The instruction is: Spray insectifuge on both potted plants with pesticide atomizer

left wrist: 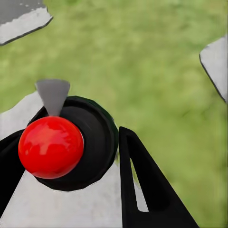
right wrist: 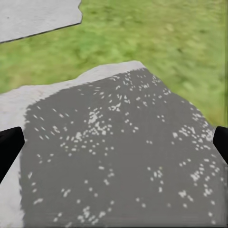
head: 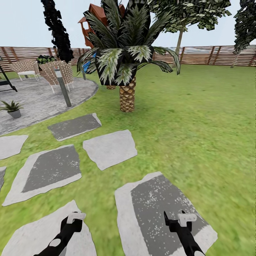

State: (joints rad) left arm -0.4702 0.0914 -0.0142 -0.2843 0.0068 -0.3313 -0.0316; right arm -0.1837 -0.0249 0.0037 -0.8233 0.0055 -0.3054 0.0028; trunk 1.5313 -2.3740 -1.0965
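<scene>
One potted plant shows: a small rosette of pointed green leaves standing upright in a little grey pot. It sits on the round grey stone patio of the garden, near the patio's edge, well apart from the scaly-trunked palm on the lawn.

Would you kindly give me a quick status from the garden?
Left hand holding the atomizer, right hand empty, low over the stepping slabs. One potted plant far left on the patio. Palm ahead. Atomizer in view.

text: none legible | labels: none | numbers: none | signs: none
</scene>
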